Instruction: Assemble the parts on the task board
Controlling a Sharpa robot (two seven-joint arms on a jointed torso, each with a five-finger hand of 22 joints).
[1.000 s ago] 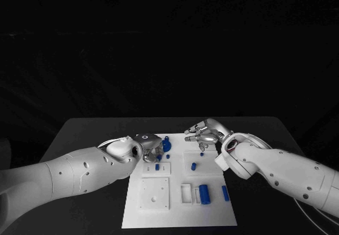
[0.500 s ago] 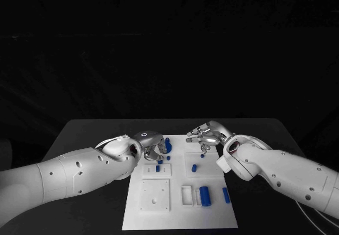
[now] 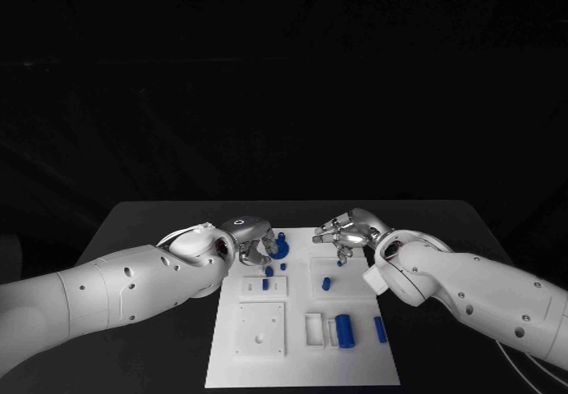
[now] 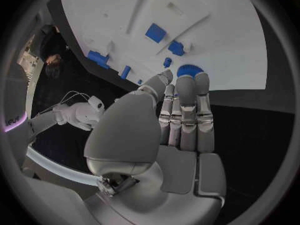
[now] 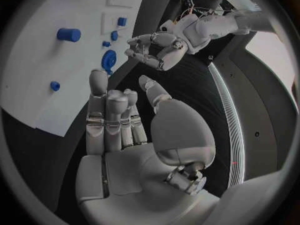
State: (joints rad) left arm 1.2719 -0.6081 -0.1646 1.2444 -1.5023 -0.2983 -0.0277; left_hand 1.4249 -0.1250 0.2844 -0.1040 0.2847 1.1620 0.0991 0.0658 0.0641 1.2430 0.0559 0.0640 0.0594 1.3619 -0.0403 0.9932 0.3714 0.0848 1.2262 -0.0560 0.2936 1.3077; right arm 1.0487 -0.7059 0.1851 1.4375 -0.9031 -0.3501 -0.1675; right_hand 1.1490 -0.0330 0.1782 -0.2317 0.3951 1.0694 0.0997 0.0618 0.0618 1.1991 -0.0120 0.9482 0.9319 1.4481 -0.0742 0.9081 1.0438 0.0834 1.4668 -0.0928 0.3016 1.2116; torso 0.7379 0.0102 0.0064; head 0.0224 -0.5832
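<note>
Both hands hover empty over the far end of the task board (image 3: 303,361), mid-frame: left hand (image 3: 252,243) beside the blue gear (image 3: 279,244), right hand (image 3: 348,234) loosely spread.

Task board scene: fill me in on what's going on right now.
A two-armed robot is working over the white task board, which carries several small blue parts. The left hand hovers at the far end of the board, its fingers next to the blue gear; whether it touches the gear is unclear. The right hand hangs over the far right part of the board, fingers apart, holding nothing. A larger blue cylinder lies nearer the robot, untouched.
</note>
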